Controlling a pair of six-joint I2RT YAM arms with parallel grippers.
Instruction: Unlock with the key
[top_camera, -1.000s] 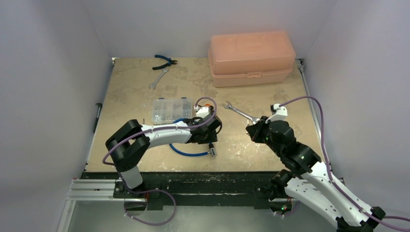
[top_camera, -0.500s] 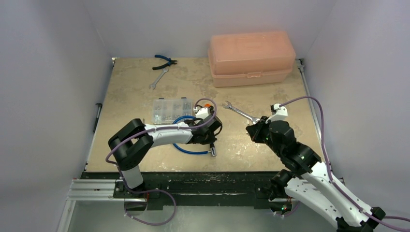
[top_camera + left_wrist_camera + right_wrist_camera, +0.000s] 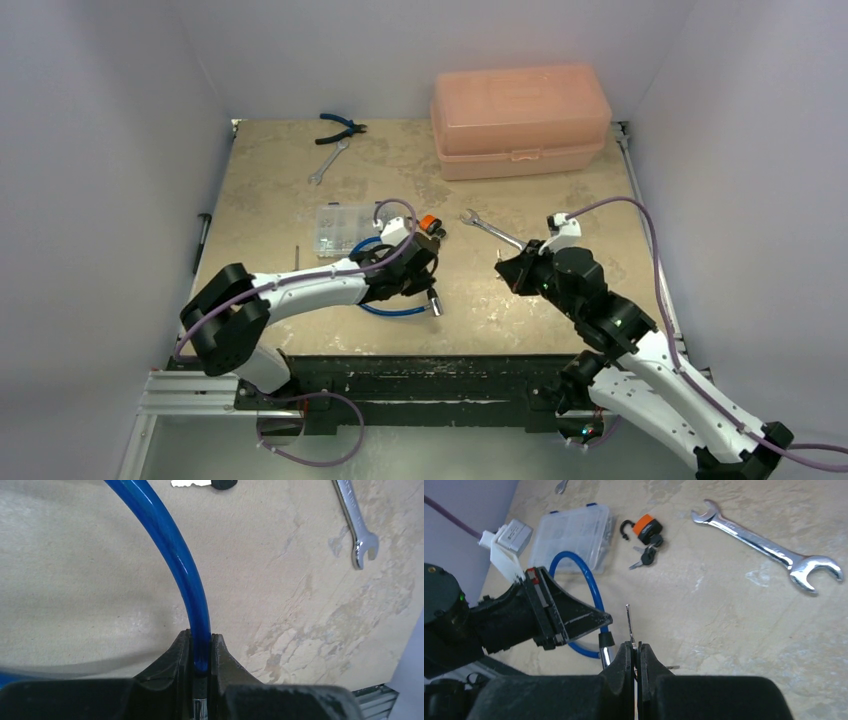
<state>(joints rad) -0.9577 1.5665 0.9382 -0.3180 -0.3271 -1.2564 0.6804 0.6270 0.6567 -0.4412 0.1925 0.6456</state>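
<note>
The orange padlock (image 3: 647, 527) lies on the table with its shackle swung open; it also shows in the top view (image 3: 430, 222). The key (image 3: 648, 556) with a black head lies bunched with a like one beside the padlock, and shows in the left wrist view (image 3: 210, 484) too. My right gripper (image 3: 635, 647) is shut on a thin silver key blade (image 3: 629, 620), held above the table right of the padlock (image 3: 505, 272). Its head is hidden. My left gripper (image 3: 200, 640) is shut on a blue cable (image 3: 175, 540) near its metal end (image 3: 425, 283).
A clear parts box (image 3: 345, 228) sits left of the padlock. A silver wrench (image 3: 490, 232) lies between the grippers. An orange toolbox (image 3: 520, 120) stands at the back right. Blue pliers (image 3: 340, 127) and a small wrench (image 3: 327, 163) lie at the back left.
My left gripper has risen a little with the cable, uncovering the padlock. My right gripper shifted slightly left.
</note>
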